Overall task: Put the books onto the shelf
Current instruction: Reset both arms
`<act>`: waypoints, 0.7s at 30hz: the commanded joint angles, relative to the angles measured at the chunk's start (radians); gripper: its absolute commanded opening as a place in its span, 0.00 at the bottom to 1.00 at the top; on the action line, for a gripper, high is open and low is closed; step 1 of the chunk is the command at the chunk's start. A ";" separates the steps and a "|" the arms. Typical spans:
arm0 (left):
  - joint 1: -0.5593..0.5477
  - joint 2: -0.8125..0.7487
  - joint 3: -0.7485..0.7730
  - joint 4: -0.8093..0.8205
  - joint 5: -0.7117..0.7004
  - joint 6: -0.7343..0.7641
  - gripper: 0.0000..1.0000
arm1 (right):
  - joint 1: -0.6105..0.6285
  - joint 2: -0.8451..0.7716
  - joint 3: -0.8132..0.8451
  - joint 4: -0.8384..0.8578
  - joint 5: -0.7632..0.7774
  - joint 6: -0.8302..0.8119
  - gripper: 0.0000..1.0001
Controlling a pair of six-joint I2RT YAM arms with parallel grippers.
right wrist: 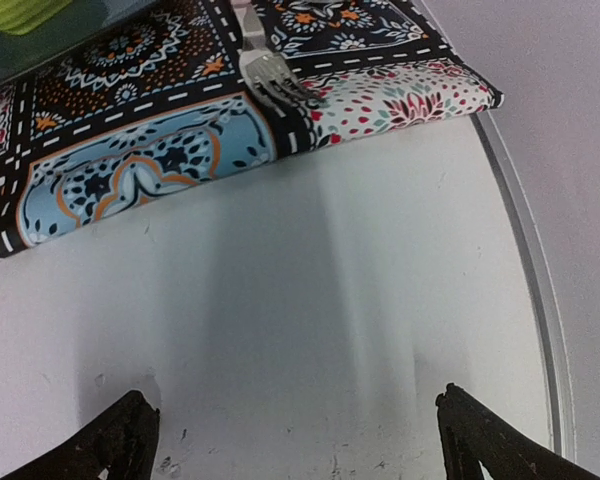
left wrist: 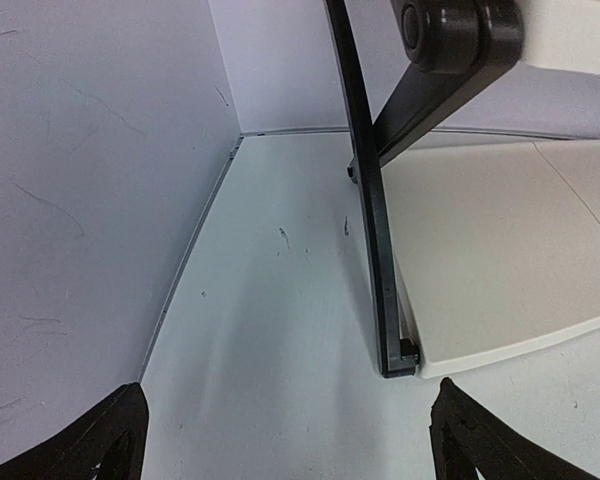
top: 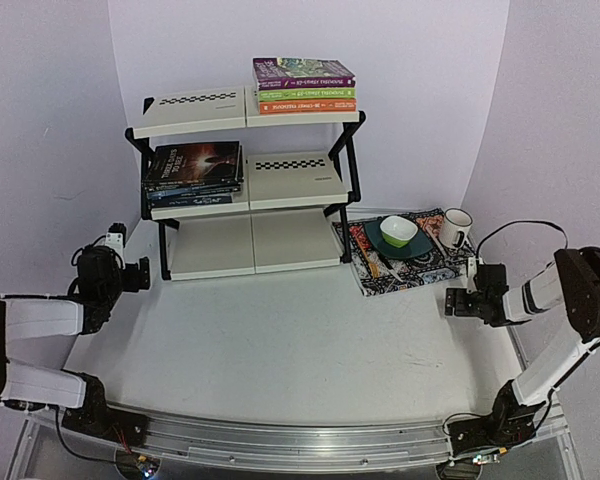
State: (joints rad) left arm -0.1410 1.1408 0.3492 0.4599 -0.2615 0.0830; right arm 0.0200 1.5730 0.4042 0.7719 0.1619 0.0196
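Both pincers empty, every visible book shelved: the task looks finished.

The left pincer (top: 138, 272) and right pincer (top: 456, 301) hang spread wide, grasping nothing, at nine and three o'clock of the worktop (top: 280, 340). No book lies on the worktop, so I judge the last placing done (the next move calls only for keeping clear). The books (top: 303, 85) lie flat on the shelf (top: 195, 112) at twelve o'clock: purple, green and orange on the top tier's right panel, a darker stack (top: 193, 168) on the middle tier's left.
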 commanded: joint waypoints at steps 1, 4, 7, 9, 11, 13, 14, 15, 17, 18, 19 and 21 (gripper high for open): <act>0.033 0.076 0.018 0.192 0.096 -0.003 1.00 | -0.012 -0.006 -0.010 0.125 -0.105 0.001 0.98; 0.037 0.132 0.028 0.244 0.142 0.002 1.00 | -0.012 -0.005 -0.009 0.127 -0.113 -0.003 0.98; 0.037 0.170 0.005 0.277 0.141 -0.005 1.00 | -0.013 0.003 0.003 0.122 -0.108 0.004 0.98; 0.037 0.234 -0.026 0.375 0.154 0.000 1.00 | -0.012 0.004 0.023 0.080 -0.076 0.014 0.98; 0.037 0.324 -0.047 0.483 0.195 0.017 1.00 | -0.012 0.000 0.022 0.077 -0.075 0.011 0.98; 0.037 0.391 -0.006 0.524 0.220 0.039 1.00 | -0.012 -0.001 0.021 0.076 -0.079 0.012 0.98; 0.038 0.383 0.038 0.419 0.227 0.040 1.00 | -0.012 0.001 0.023 0.076 -0.079 0.011 0.98; 0.046 0.393 0.072 0.345 0.235 0.031 1.00 | -0.012 0.002 0.022 0.076 -0.078 0.011 0.98; 0.074 0.398 0.087 0.325 0.239 -0.003 1.00 | -0.012 0.001 0.022 0.077 -0.079 0.011 0.98; 0.076 0.401 0.089 0.324 0.223 -0.013 0.99 | -0.012 0.001 0.022 0.076 -0.079 0.011 0.98; 0.077 0.400 0.089 0.321 0.220 -0.013 0.99 | -0.012 0.001 0.022 0.078 -0.078 0.011 0.98; 0.077 0.396 0.085 0.321 0.217 -0.015 1.00 | -0.012 0.001 0.022 0.077 -0.079 0.011 0.98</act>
State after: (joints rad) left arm -0.0753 1.5471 0.3946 0.7597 -0.0521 0.0872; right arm 0.0071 1.5730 0.3969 0.8520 0.0753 0.0231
